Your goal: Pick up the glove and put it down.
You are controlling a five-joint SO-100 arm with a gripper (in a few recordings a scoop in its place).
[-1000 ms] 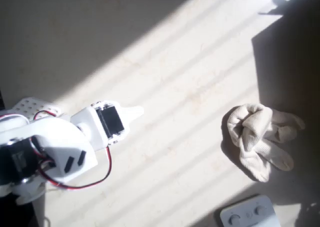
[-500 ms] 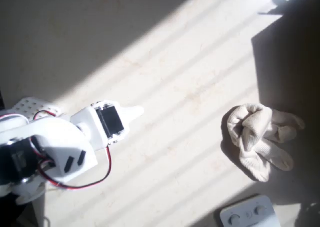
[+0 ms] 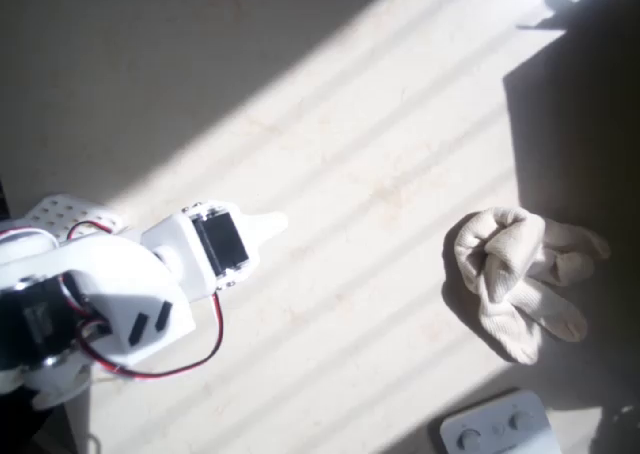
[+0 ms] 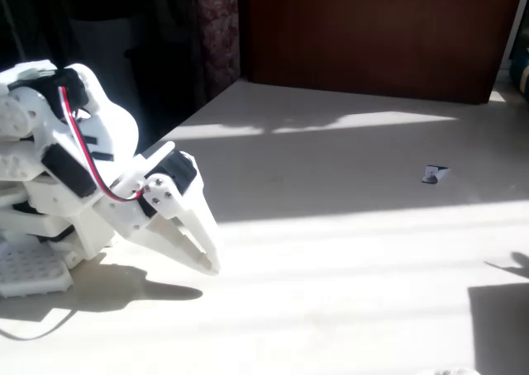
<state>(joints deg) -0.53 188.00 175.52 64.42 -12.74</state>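
The cream-white knit glove [image 3: 520, 274] lies crumpled on the pale table at the right of the overhead view, half in sun and half in shadow, its stubby fingers pointing right and down. My white gripper [image 3: 268, 224] rests far to its left, folded back near the arm's base, with nothing in it. In the fixed view the gripper [image 4: 208, 261] points down and to the right just above the table. Its two fingers lie together, tips meeting, so it is shut. A wide stretch of sunlit table separates it from the glove.
A white box with round knobs [image 3: 495, 429] sits at the overhead view's bottom edge, just below the glove. A small black-and-white card [image 4: 434, 174] lies far back on the table. A dark wooden panel [image 4: 372, 36] stands behind the table.
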